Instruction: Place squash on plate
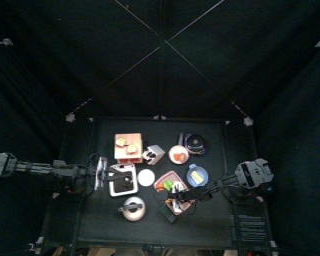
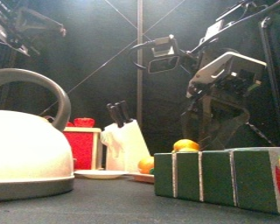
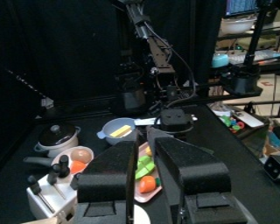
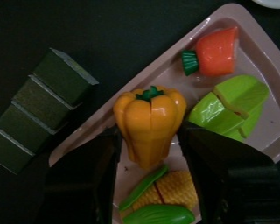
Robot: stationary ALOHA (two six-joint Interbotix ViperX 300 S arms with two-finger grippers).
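1. Squash (image 4: 150, 122): lies in the pink tray (image 4: 84, 131), stem end pointing away from my wrist. It is not yet lifted. In the top view the tray sits at about 5 o'clock from the table's middle.

2. Right claw (image 4: 152, 140): my jaws are spread wide and straddle the squash's lower half, one on each flank. I cannot confirm firm contact on either side, so I judge it not yet gripped.

3. Tray neighbours: a green piece (image 4: 230, 105), a red piece (image 4: 219, 48) and corn (image 4: 178, 192) share the tray. All lie near the squash, and the corn is just beside my jaws. Green blocks (image 4: 38, 105) stand outside the rim.

4. Plate (image 1: 147, 177): the white plate lies at about 10 o'clock from the tray.

5. Left claw (image 3: 149, 166): rests at the table's 9 o'clock side, jaws parted by a narrow gap, holding nothing.

6. Progress: approach complete. Remaining steps, in my judgement, are to close, lift, carry to the plate and release.
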